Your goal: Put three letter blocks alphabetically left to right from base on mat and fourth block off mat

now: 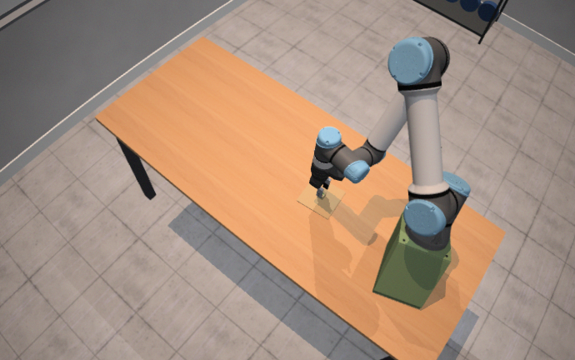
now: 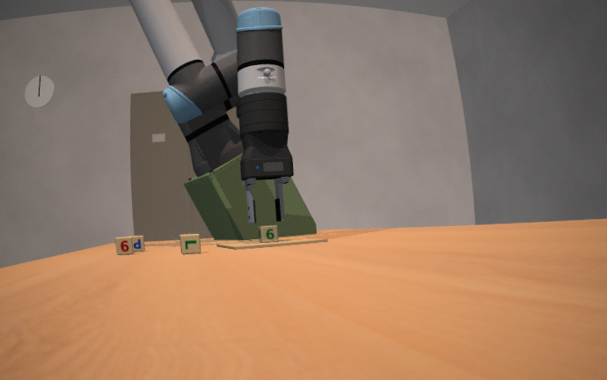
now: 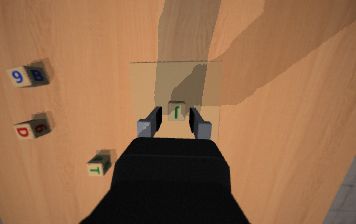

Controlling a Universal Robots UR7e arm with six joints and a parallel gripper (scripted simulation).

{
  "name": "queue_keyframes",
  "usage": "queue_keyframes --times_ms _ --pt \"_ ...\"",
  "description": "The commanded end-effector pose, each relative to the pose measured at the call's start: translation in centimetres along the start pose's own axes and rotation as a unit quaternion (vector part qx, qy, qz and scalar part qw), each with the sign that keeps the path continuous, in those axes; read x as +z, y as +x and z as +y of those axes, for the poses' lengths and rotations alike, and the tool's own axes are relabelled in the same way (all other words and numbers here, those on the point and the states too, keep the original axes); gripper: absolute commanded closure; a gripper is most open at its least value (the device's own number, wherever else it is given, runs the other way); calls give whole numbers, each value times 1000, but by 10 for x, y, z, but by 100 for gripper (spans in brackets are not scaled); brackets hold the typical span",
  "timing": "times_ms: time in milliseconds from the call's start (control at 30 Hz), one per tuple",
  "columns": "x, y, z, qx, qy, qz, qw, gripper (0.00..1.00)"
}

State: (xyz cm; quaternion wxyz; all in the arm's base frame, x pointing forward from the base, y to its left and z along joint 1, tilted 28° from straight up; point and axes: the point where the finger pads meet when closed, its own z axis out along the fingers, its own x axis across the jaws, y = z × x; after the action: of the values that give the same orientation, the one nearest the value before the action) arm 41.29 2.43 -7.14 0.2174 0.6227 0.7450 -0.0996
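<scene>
The top view looks down at a slant from high above on the whole bench (image 1: 203, 127). The exterior view sits low at the bench surface, facing the arm's base (image 2: 215, 200). The wrist view looks straight down from close; all three share the mat (image 3: 142, 80).

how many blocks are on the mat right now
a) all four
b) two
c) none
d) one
d) Only one block sits on the mat, below the open gripper, whose fingers stand apart from it; the other three blocks lie on the bare table off to the side.
</scene>
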Motion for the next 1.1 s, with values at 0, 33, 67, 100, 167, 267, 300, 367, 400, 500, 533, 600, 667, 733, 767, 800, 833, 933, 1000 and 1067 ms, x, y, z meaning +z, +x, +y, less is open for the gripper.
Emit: queue_keyframes --times_ms 0,33,67,100,167,267,300,367,400,500,533,600,667,733,767,800,833,933,1000,1067 --pt "-22 1 -2 -1 2 0 1000 21" --pt "-27 1 -2 -1 2 0 1000 21" --pt "-31 1 -1 -1 2 0 1000 21" --pt "-35 1 -1 0 1 0 1000 21" --pt "-43 0 0 0 1 0 1000 21" --pt "-53 0 1 0 0 0 1000 21" --pt "-55 0 1 0 0 0 1000 21" --pt "-57 0 1 0 0 0 1000 21" --pt "-57 0 1 0 0 0 1000 21" --pt "-61 0 1 0 0 0 1000 21" --pt "-61 0 0 0 1 0 1000 21" --pt "-61 1 0 0 1 0 1000 21" --pt "-61 0 0 0 1 0 1000 0" --pt "-61 0 0 0 1 0 1000 0" --pt "-61 0 0 0 2 0 1000 0" --pt "-61 0 0 0 2 0 1000 0" --pt "-61 0 0 0 2 0 1000 0" --pt "-61 0 0 0 2 0 1000 0" --pt "-61 0 0 0 2 0 1000 0" --pt "-61 0 0 0 2 0 1000 0"
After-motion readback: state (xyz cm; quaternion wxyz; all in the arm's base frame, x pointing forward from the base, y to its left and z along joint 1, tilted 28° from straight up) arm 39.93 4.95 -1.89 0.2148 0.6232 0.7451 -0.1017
